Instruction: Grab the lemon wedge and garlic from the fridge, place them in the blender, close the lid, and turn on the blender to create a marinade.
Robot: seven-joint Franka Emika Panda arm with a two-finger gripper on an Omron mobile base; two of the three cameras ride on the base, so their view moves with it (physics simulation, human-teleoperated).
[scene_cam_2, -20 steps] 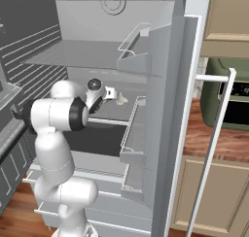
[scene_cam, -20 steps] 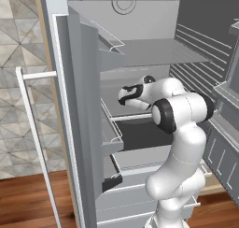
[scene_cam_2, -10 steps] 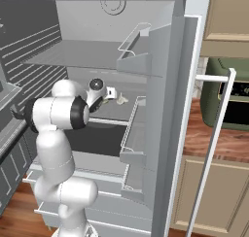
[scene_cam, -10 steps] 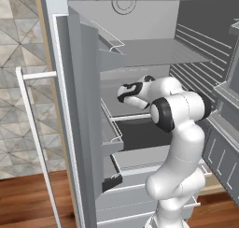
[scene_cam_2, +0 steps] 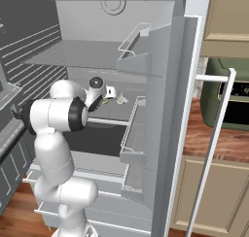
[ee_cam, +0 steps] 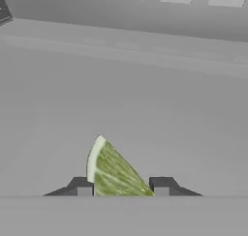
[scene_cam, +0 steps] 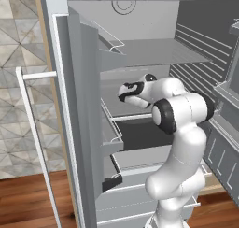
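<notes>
Inside the fridge (scene_cam: 70, 105), the claw (ee_cam: 122, 187) brackets the lemon wedge (ee_cam: 112, 169); whether it grips cannot be told. A centred squeeze should precede lifting.

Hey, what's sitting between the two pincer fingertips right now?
The lemon wedge lies between the pincer fingertips on the fridge shelf, seen in the hand view.

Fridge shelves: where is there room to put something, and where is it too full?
The top shelf of the fridge lies bare from back wall to front edge. On the middle shelf, the stretch beyond the lemon wedge toward the back wall is bare too. It is crowded at that shelf's front, where the gripper has its jaws around the wedge and the garlic lies beside it.
</notes>
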